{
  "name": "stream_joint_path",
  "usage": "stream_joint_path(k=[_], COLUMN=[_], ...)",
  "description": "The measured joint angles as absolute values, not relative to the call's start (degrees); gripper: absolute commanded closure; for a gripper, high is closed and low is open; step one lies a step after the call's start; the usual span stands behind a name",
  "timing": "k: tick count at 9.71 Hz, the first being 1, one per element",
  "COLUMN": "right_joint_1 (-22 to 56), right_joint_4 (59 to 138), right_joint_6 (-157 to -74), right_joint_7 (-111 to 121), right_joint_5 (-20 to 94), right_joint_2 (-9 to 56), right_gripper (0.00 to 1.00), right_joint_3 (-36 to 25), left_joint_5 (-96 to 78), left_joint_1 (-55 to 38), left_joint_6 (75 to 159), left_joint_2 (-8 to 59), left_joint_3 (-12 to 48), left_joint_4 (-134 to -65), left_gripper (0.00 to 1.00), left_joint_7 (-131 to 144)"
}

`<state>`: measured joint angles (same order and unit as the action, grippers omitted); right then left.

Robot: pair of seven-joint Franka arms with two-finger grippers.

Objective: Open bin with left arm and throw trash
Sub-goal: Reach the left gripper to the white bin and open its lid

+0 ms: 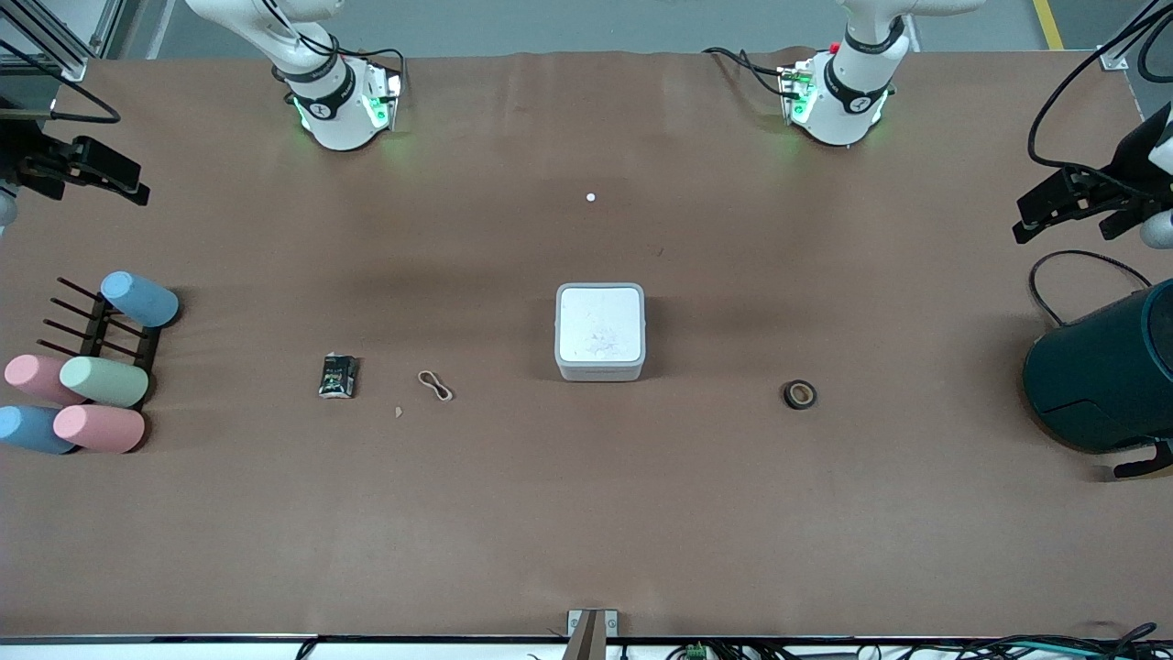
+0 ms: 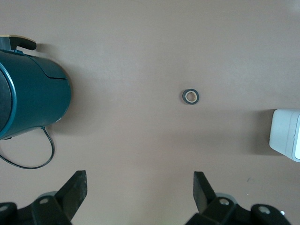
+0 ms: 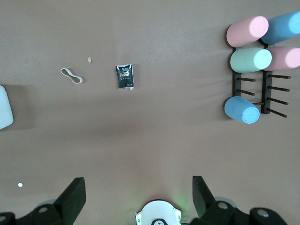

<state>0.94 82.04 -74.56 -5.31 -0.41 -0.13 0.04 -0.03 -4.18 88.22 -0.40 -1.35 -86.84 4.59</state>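
- Lying on the table (image 1: 586, 513), nearest the front camera: rubber band (image 1: 435, 385), snack wrapper (image 1: 337, 376), tape roll (image 1: 800, 394).
- Slightly farther: bin (image 1: 600, 332), lid looks shut.
- Left tool (image 2: 139, 187) and right tool (image 3: 138, 190): fingers spread, empty, both waiting.

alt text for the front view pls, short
A closed white bin sits mid-table, lid down, with a black wrapper and rubber band toward the right arm's end and a tape roll toward the left arm's. Both arms wait at the table ends.
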Motion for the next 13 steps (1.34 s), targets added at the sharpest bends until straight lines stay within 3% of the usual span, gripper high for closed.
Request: stream_joint_path(k=[3, 4, 5, 6, 8, 10, 13], right_joint_1=[0.91, 0.88, 0.88, 0.99, 2.83, 4.39, 5.16], right_joint_4=[82.04, 82.04, 82.04, 82.03, 82.07, 83.02, 94.30], right_joint_6=[-74.94, -74.99, -75.01, -75.05, -75.33, -77.04, -95.11], right_joint_7=[-5.31, -5.31, -5.31, -5.29, -5.31, -5.60, -5.27], right_joint_5=[-0.41, -0.41, -0.41, -0.38, 0.05, 2.66, 5.45], right_joint_2=[-0.13, -0.13, -0.13, -0.10, 0.25, 1.73, 7.81], right_gripper=[0.00, 0.00, 0.00, 0.00, 0.00, 0.00, 0.00], right_joint_3=[0.01, 0.01, 0.03, 0.14, 0.56, 0.91, 0.92], left_joint_5=[-5.37, -8.30, -9.35, -9.42, -8.81, -4.91, -4.25], left_joint_1=[-5.15, -7.44, -11.28, -15.95, -26.55, -33.14, -34.29], left_joint_6=[87.77, 87.71, 88.89, 93.40, 109.23, 122.14, 125.91], left_joint_2=[1.53, 3.09, 5.50, 8.74, 18.63, 28.72, 35.81], left_joint_3=[-0.57, 1.60, 4.50, 6.73, 7.91, 7.88, 7.75], left_joint_4=[-86.35, -86.34, -86.34, -86.33, -85.92, -84.92, -83.50], left_gripper=[0.04, 0.48, 0.73, 0.86, 1.00, 1.00, 1.00], left_joint_7=[3.03, 2.99, 4.04, 6.91, 17.36, 21.83, 23.50])
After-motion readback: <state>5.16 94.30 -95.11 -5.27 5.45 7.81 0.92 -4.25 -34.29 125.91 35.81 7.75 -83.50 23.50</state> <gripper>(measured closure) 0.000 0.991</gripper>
